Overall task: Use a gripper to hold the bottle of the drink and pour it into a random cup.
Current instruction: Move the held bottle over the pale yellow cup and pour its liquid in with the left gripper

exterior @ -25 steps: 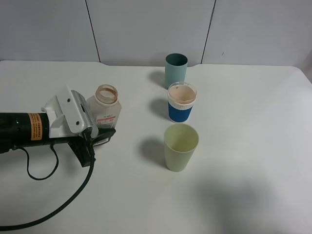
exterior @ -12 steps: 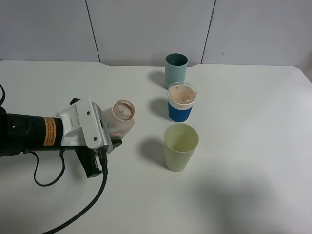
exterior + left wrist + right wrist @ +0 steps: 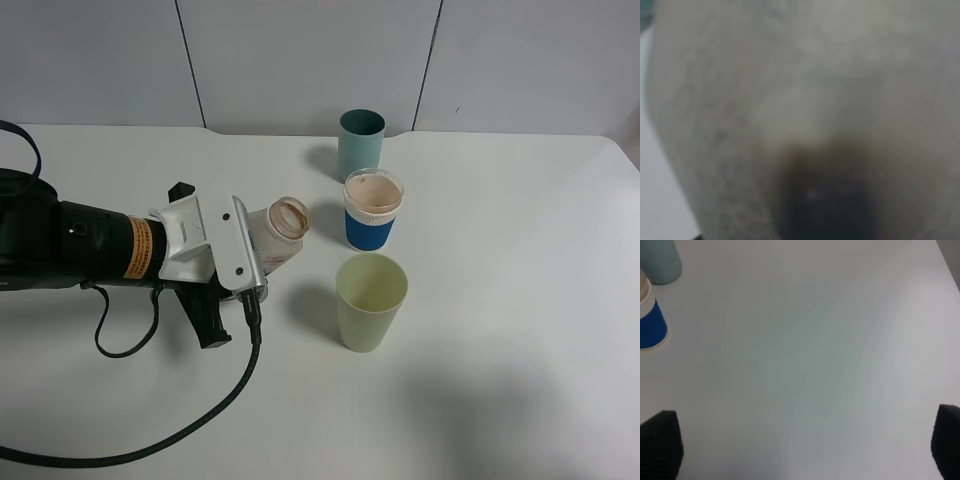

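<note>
Bottle point(image 3: 278, 232) is now lifted and tipped. A second ago it stood upright in the left gripper point(image 3: 256, 256), well short of the cups. Since then the arm has carried it forward and rolled it, so the tan-rimmed mouth points out ahead of the fingertips.

Meaning for the task: pick-up is done and the carry is nearly done. No stream shows at the mouth, and the pale green cup point(image 3: 371, 300) looks empty, so I judge the pour not yet started.

Left gripper: black fingers clamped on the bottle's body, mouth end sticking out past them. (The left wrist view is only a blur of pale plastic with a dark brown patch, so the grip reads from the high camera.)

Relative to the gripper, the green cup stands just ahead of the bottle mouth, off to one side, near but apart. The blue-and-white cup point(image 3: 372, 210) is ahead on the other side, and the teal cup point(image 3: 360, 143) is beyond that.

Right gripper point(image 3: 802, 450): fingers spread wide, holding nothing, over bare table point(image 3: 815, 340).
</note>
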`<action>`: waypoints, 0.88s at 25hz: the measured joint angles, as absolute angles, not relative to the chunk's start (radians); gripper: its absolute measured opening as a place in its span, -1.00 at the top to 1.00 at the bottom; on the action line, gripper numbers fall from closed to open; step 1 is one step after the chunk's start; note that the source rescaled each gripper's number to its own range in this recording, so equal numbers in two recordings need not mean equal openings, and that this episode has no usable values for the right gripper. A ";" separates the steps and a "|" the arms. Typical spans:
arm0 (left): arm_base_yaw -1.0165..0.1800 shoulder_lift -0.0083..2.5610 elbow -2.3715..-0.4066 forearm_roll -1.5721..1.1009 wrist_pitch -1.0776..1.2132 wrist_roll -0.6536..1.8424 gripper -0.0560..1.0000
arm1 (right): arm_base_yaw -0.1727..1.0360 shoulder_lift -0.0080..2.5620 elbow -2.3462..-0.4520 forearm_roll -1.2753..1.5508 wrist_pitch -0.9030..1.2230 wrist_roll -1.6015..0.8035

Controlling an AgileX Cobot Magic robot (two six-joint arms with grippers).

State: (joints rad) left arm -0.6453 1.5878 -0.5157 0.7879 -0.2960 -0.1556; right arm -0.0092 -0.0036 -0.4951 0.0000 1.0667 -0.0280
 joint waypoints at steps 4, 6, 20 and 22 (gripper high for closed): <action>-0.679 1.588 -0.521 0.788 -0.262 -0.156 0.80 | -0.009 -0.004 -0.495 0.000 1.067 -0.028; -0.688 1.588 -0.522 0.793 -0.248 -0.156 0.80 | -0.009 -0.004 -0.495 0.000 1.067 -0.028; -0.689 1.588 -0.634 0.895 -0.103 -0.295 0.80 | -0.009 -0.004 -0.495 0.000 1.067 -0.028; -0.689 1.588 -0.640 0.895 -0.085 -0.307 0.80 | -0.009 -0.004 -0.495 0.000 1.067 -0.028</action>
State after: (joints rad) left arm -0.6893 1.5878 -0.6396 0.8946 -0.0851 -0.3069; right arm -0.0092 -0.0036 -0.4951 0.0000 1.0667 -0.0280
